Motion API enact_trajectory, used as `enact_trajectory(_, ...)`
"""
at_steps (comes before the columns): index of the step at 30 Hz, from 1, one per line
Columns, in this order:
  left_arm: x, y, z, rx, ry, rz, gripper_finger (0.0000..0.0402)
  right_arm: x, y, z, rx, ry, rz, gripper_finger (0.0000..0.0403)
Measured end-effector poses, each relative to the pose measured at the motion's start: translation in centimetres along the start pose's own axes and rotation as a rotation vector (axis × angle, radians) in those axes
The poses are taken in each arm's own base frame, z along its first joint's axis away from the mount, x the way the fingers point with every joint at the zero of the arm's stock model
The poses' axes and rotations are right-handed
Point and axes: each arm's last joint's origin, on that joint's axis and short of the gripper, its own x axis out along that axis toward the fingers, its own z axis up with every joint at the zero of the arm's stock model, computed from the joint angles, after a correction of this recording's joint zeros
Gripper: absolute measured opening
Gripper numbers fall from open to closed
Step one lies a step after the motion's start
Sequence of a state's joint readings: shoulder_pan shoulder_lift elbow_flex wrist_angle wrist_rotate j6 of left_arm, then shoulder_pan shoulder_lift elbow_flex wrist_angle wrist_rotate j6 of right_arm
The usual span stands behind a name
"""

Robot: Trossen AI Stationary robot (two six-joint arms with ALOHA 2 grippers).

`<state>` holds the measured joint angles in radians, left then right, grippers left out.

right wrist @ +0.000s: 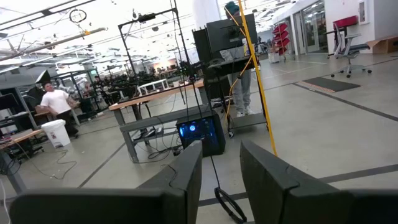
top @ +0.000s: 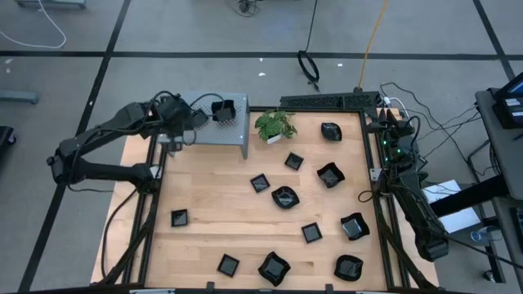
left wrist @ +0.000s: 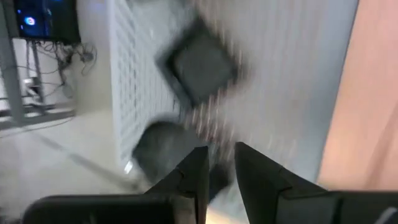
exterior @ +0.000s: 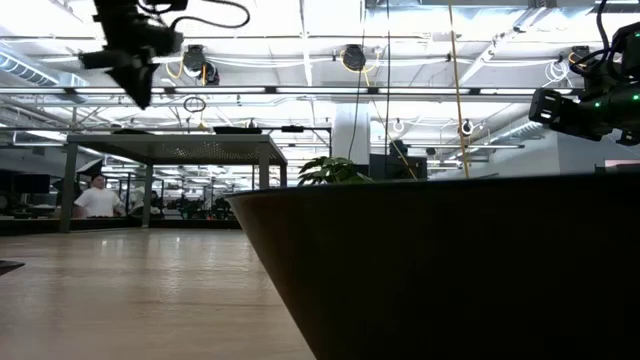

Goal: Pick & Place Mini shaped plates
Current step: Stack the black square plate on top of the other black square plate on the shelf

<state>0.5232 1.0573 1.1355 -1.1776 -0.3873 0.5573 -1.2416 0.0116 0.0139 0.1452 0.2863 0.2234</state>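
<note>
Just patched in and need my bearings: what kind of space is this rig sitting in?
Probably a large open robotics lab or workshop: exposed ceiling lights and ducting, rows of workbenches with equipment, and a concrete floor marked with tape and strewn with cables.

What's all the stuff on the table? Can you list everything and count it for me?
small glossy black dishes: eleven, black, scattered over the table, mostly its right half
more black dishes on the rack: at least two, black, one square and one rounded
perforated metal rack: one, grey, far left corner of the table
small potted plant: one, green, beside the rack at the far edge
wooden table: one, light wood
person in a white shirt: one, far back in the room
left gripper: one, black, over the rack, open, empty
right gripper: one, black, at the table's right edge, open, empty
</note>
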Motion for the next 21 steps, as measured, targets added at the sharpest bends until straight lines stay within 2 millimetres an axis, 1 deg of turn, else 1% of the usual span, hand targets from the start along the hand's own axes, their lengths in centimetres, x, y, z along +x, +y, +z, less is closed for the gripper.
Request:
enact_trajectory(7, -1.0, -0.2, 3.1, -0.460, -0.321, -0.079, 0.0083, 0.0, 0.0, 0.0, 0.000, 0.000, 0.000, 0.0100)
enact_trajectory(10, -1.4, -0.3, 4.0, -0.584, -0.405, -0.102, 0.0083, 0.0, 0.0, 0.0, 0.000, 0.000, 0.000, 0.0100)
enact_trajectory(12, -1.4, -0.5, 4.6, -0.614, -0.424, -0.119, 0.0083, 0.0, 0.0, 0.0, 0.000, 0.000, 0.000, 0.0100)
enact_trajectory(15, -0.9, -1.3, 5.5, -0.647, -0.408, -0.160, 0.0083, 0.0, 0.0, 0.0, 0.000, 0.000, 0.000, 0.0100)
enact_trajectory(21, 0.4, -4.1, 7.8, -0.736, -0.324, -0.300, 0.0084, 0.0, 0.0, 0.0, 0.000, 0.000, 0.000, 0.0100)
